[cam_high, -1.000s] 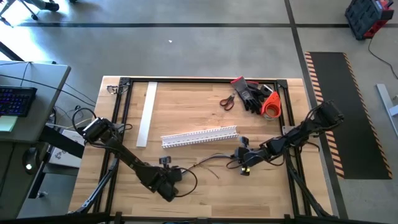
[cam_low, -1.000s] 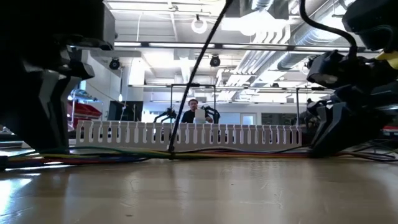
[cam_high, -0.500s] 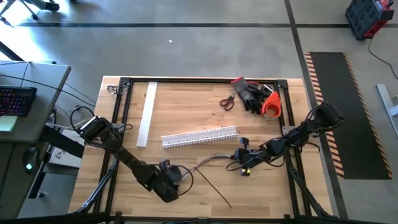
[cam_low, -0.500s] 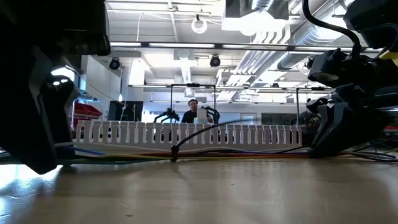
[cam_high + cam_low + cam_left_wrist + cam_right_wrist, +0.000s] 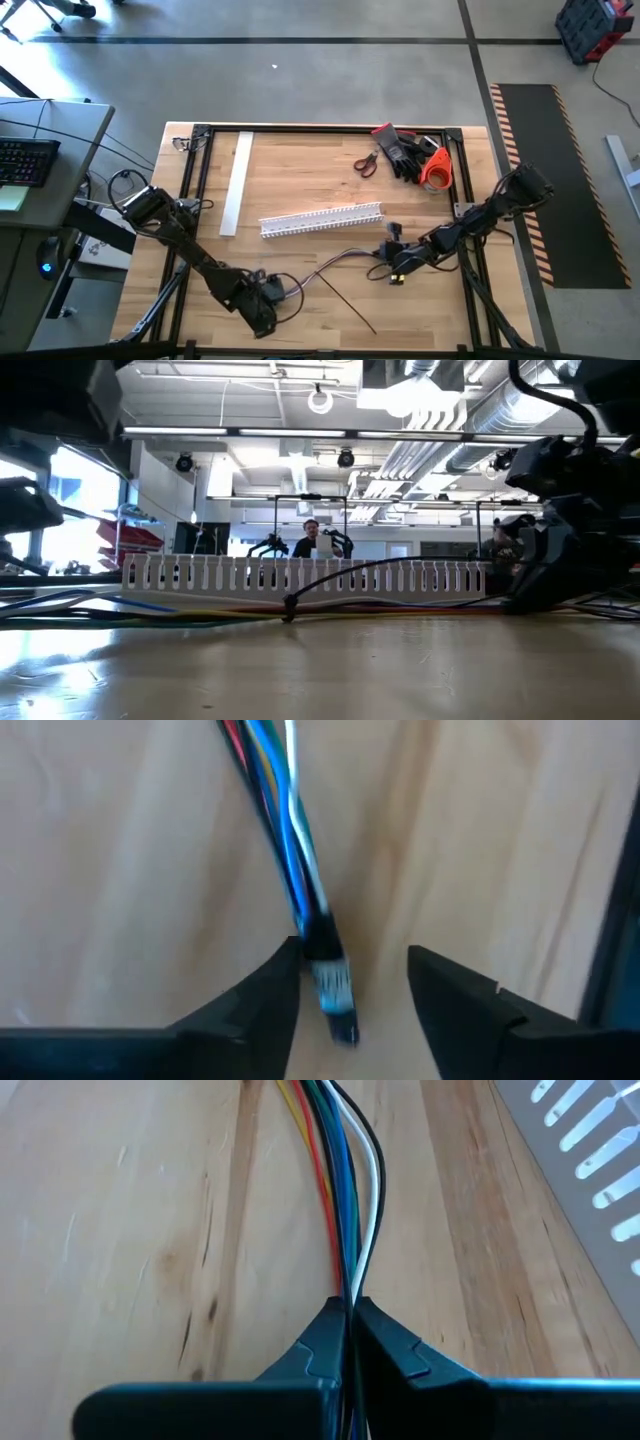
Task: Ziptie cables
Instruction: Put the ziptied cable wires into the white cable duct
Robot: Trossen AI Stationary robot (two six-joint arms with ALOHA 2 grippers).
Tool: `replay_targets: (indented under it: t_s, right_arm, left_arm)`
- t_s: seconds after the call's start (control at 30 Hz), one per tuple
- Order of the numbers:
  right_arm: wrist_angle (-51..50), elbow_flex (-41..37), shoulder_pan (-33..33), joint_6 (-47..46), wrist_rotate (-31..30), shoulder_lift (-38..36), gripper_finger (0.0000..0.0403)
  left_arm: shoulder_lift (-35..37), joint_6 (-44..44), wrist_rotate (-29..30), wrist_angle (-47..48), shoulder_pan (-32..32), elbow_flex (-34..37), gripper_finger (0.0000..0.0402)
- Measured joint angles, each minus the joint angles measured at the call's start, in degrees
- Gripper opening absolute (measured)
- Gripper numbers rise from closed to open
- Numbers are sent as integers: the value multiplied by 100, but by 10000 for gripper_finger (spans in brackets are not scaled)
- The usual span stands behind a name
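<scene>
The left gripper (image 5: 268, 296) is seen near the lower edge of the high view, left of centre, low over the wooden table (image 5: 300, 185). In the left wrist view its fingers (image 5: 265, 1005) are spread apart, and the connector-tipped end of the cables (image 5: 290, 870) lies on the wood in the gap between them, gripped by neither finger.

Slightly farther up the frame and to the right, the right gripper (image 5: 392, 268) is placed at the other end of the cables (image 5: 345, 258). In the right wrist view its fingers (image 5: 320, 1345) are pressed together on the cables (image 5: 340, 1190), which fan out from the pinch in red, yellow, green, blue, white and black strands.

In the low view a black zip tie (image 5: 290, 606) is seen around the bundle at the centre of the frame, its tail arching up to the right.

Beyond the cables, at the middle of the high view, a white slotted wire duct (image 5: 322, 218) lies across the table. A flat white strip (image 5: 235, 182) lies to its left.

In the upper right of the table, scissors (image 5: 366, 162), gloves (image 5: 400, 150) and an orange tape roll (image 5: 435, 170) are grouped together.
</scene>
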State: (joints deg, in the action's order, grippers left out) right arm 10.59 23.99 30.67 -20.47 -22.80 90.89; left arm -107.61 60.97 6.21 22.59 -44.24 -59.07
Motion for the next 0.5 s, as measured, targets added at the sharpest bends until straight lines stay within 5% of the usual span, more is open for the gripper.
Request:
replay_targets:
  t_s: [0.33, 0.5]
  right_arm:
    - [-365, -15, 303, -2, -273, -239, 2]
    - [-438, -15, 410, 17, -493, -244, 2]
  left_arm:
    - [-7, -276, -418, 128, -1, 9, 16]
    - [-1, -392, -381, 265, 29, 1, 3]
